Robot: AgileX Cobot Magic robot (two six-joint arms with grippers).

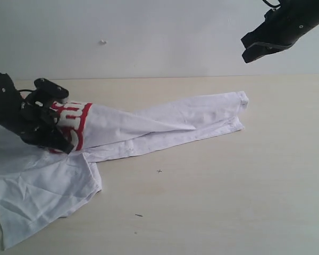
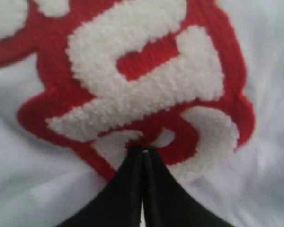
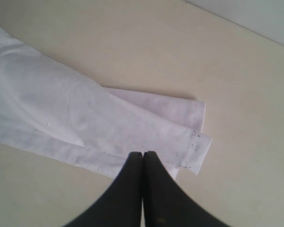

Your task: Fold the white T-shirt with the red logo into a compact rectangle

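The white T-shirt lies crumpled on the table, one long bunched part reaching to the right and a flat part at the front left. Its red logo stands raised at the left. My left gripper is shut with its tips pinching the cloth at the logo, as the left wrist view shows around the gripper. High at the upper right, my right gripper hangs shut and holds nothing. In the right wrist view it hovers above the shirt's far end.
The pale wooden table meets a light wall along its back edge. A small cross mark and a dark speck sit on the table in front of the shirt. The shirt's hemmed end has tiny dark spots.
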